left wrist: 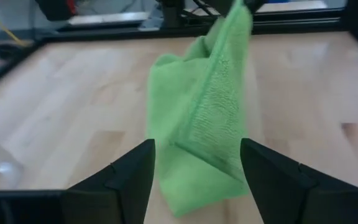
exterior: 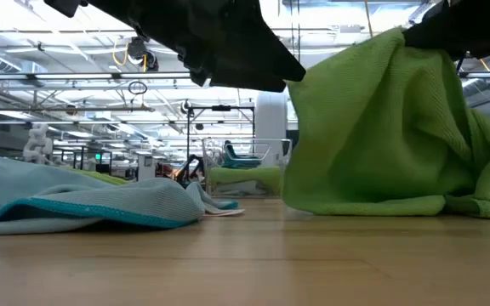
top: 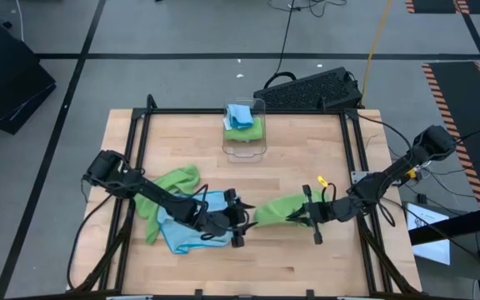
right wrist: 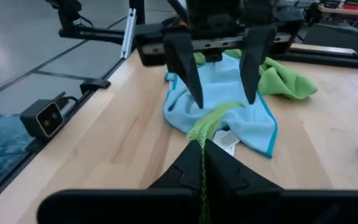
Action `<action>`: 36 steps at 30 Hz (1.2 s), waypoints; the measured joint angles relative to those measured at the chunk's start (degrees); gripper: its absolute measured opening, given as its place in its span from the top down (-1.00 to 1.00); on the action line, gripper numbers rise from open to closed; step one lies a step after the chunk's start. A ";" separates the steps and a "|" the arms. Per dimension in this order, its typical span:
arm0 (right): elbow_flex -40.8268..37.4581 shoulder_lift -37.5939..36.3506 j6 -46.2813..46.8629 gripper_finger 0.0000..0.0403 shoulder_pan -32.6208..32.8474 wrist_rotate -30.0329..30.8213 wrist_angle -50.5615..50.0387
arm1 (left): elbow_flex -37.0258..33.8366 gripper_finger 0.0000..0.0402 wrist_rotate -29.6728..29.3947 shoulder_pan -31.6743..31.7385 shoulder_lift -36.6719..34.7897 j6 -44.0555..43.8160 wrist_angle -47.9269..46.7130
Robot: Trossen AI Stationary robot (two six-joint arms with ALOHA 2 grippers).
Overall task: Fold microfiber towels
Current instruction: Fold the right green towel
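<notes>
1. My right gripper (right wrist: 201, 163) is pinching a green towel (top: 278, 208) in its closed jaws, lifting it.
2. My left gripper (left wrist: 194, 171) is hovering, jaws spread, the towel's hanging end between them, above the table (top: 307, 258).

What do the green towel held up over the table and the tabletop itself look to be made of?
Green towel: soft knit or microfiber-like cloth, matte, with a fine looped texture; it drapes and folds limply from the right gripper, which is shut on it. Tabletop: apparently wood, pale with visible plank grain lines and a smooth, slightly satin finish.
</notes>
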 joint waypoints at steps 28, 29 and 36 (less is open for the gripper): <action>0.00 0.02 -1.37 0.99 -0.11 0.04 -1.39 | 0.00 0.94 10.30 1.95 0.00 1.79 0.69; 0.00 0.02 -1.37 0.99 -0.11 0.04 -1.40 | 0.00 0.94 10.27 2.11 0.00 1.47 0.73; 0.00 0.02 -1.30 0.99 -0.11 0.04 -1.51 | 0.00 0.97 9.04 2.24 0.00 1.29 0.29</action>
